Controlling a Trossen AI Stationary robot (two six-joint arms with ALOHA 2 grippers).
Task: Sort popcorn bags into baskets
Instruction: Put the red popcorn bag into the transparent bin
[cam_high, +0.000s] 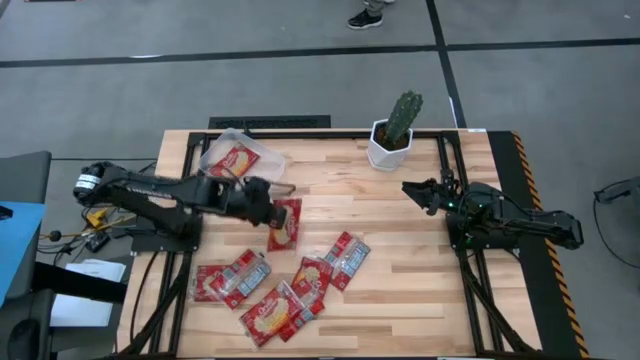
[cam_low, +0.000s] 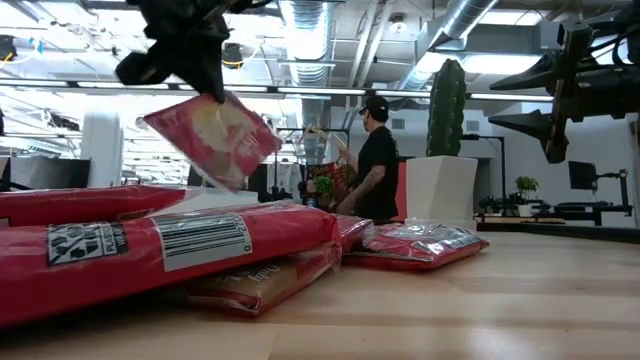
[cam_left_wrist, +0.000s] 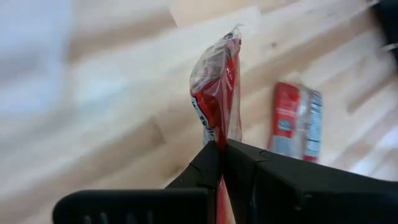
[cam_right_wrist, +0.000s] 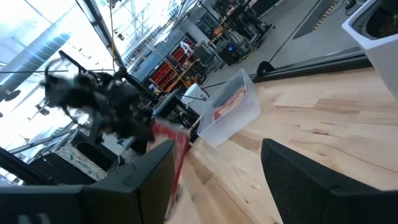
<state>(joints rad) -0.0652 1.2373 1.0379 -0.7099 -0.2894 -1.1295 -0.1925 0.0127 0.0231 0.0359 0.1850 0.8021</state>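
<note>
- The left gripper was clamped on a flat red popcorn packet, held above the wooden table.
- The right gripper waited, fingers spread, holding nothing.

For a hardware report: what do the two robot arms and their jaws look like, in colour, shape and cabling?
Both arms are black and jointed. The left arm has a silver-white cylindrical part at its base end, with loose cables and yellow-orange connectors beside it. The left gripper has flat, angular matte-black jaws. The right arm is plain black, and the right gripper ends in pointed black jaws. No markings are legible.
</note>
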